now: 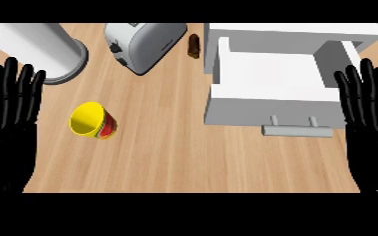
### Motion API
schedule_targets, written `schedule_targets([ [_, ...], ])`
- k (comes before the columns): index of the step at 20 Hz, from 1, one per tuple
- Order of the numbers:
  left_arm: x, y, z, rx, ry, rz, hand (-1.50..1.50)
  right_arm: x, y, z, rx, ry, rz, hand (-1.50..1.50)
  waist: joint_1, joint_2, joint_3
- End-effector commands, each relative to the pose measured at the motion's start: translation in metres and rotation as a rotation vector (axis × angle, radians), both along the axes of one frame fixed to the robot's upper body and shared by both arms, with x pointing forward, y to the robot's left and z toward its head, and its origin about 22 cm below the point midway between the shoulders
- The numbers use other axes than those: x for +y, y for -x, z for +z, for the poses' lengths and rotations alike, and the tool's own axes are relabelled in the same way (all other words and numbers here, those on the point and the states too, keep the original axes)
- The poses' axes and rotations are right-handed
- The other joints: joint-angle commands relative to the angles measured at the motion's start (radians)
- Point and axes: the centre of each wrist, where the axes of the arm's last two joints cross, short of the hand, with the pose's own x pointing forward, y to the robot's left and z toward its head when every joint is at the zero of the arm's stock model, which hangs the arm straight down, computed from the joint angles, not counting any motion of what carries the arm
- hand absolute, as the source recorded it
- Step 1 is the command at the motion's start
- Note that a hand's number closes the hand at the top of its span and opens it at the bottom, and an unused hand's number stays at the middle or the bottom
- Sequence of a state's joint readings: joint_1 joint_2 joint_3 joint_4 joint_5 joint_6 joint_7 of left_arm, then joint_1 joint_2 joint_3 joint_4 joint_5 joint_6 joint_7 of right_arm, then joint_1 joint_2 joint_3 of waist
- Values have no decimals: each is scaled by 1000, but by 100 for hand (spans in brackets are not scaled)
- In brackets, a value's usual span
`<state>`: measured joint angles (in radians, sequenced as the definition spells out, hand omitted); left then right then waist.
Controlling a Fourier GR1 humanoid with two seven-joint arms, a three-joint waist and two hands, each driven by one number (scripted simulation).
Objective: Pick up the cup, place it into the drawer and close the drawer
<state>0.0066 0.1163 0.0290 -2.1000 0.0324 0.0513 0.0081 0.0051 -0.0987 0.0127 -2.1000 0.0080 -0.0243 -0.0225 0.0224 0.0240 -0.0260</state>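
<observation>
While both hands are resting at the view's side edges, the wooden counter (184, 160) is lying between them. The left hand (18, 105) and the right hand (359, 105) are holding their fingers straight and upright, gripping nothing and touching nothing. The yellow cup (93, 121) is standing upright on the counter near the left hand, its mouth facing the viewer, with a red and green pattern on its side that carries no readable writing. To the right, well apart from the cup, the white drawer (269, 75) is standing pulled open, its grey handle (297, 129) pointing toward the near edge. Farther back, a silver toaster (144, 45) is sitting beside a small brown bottle (194, 46), and a grey cylinder (44, 50) is standing at the far left.
</observation>
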Motion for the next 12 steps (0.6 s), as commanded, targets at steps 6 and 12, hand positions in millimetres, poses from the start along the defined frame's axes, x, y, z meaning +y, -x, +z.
schedule_targets([
  [6, 18, 2, 6, 0, -37, -586, -150, 3, 5, 0, 11, -12, 0, -150, -24, -28, 22],
  [12, 66, 2, -28, 222, 156, -629, -150, -22, -5, -13, 96, 99, 14, -150, -21, -24, 26],
])
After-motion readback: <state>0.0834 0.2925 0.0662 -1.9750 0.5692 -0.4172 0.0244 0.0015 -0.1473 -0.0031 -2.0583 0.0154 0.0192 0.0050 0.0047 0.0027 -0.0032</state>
